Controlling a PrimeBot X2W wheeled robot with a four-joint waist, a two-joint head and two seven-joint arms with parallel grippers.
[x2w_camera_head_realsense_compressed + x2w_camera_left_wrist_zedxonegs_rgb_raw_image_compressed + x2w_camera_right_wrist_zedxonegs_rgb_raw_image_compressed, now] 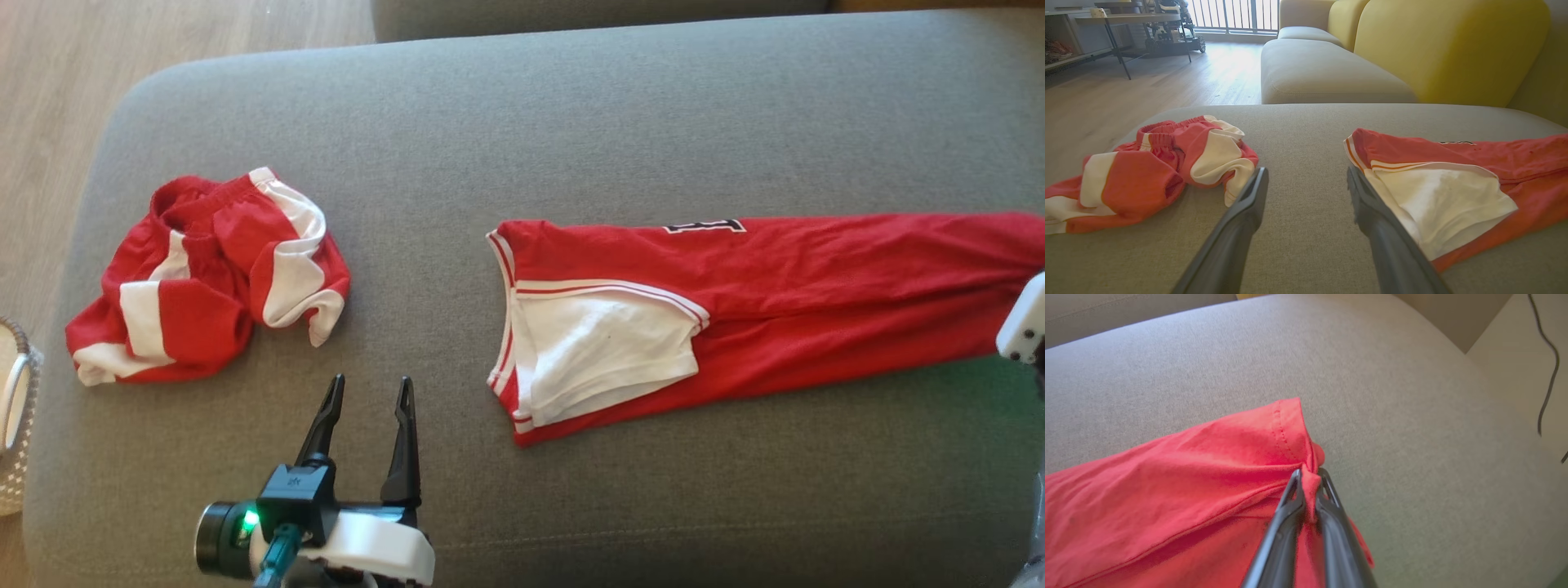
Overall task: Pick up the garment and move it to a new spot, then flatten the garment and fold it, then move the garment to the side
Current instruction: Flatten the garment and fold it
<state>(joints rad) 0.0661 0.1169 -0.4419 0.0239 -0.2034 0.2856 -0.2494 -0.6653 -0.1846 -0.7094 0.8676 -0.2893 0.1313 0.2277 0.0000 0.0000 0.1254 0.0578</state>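
right gripper (1309, 475) clenched on hem of the long red-and-white fabric jersey (816, 278), laid out right on the grey sofa cushion (490, 122). left gripper (371, 390) released, empty. looked mid-flatten; fold and side move remained.

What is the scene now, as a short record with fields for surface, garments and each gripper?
surface: grey cushion, both garments lie on it
stretched garment: red with a white panel, laid out long, on the robot's right
crumpled garment: red and white, bunched, on the robot's left, apart from the other
left gripper: open, over bare cushion between the garments, holding nothing
right gripper: shut on a pinch of the stretched garment's right end
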